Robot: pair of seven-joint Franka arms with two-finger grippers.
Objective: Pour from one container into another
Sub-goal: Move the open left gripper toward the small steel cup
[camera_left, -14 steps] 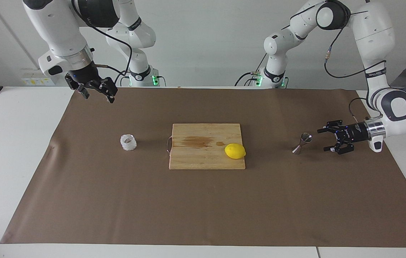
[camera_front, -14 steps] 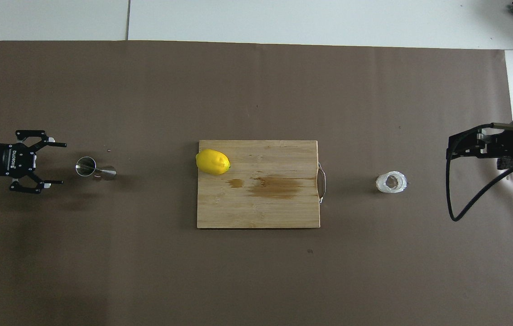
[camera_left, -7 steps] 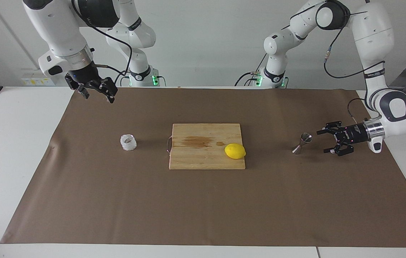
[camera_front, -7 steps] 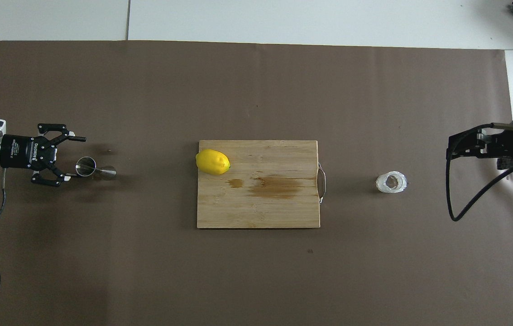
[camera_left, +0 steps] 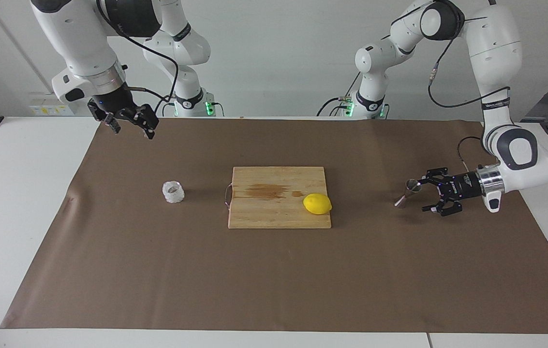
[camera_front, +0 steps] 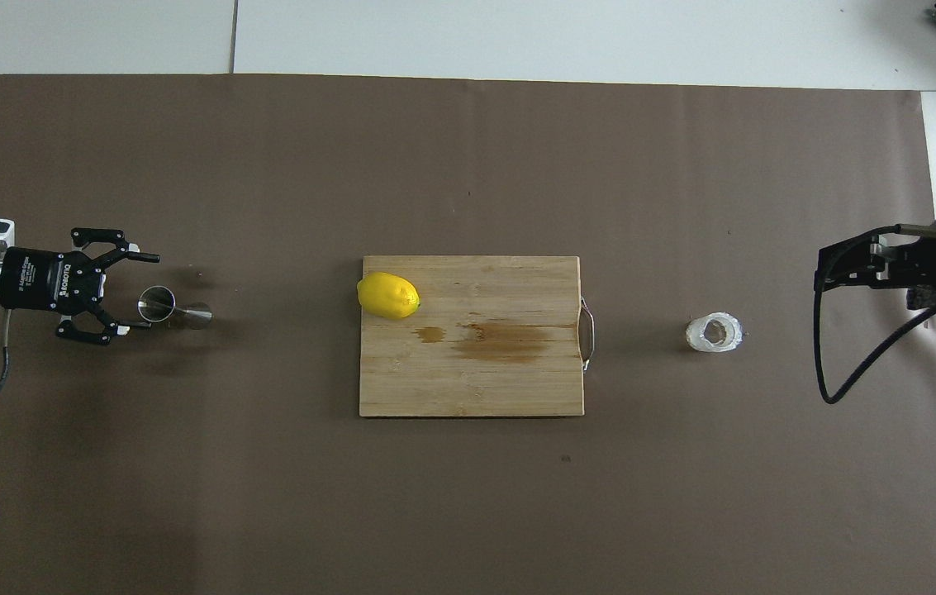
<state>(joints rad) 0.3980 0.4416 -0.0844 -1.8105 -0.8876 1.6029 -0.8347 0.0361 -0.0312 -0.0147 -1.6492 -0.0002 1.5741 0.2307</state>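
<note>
My left gripper (camera_left: pixel 422 194) has closed in on the jigger (camera_left: pixel 408 193) over the last second — it came in sideways from the left arm's end of the table and now sits low, fingers spread apart, with the jigger's upper cone just at the fingertips. In the overhead view the jigger is at 3 o'clock from the gripper, upright on the brown mat (camera_left: pixel 274 270), not yet clamped as far as I can judge.

My right gripper (camera_left: pixel 129 122) waits up in the air with its fingers apart; the glass cup (camera_left: pixel 173 192) stands untouched, at 9 o'clock from the cutting board (camera_left: pixel 274 212) in the facing view. The lemon (camera_left: pixel 317 203) rests on the board.

So nothing is poured yet — I read this as the approach to the grasp.
</note>
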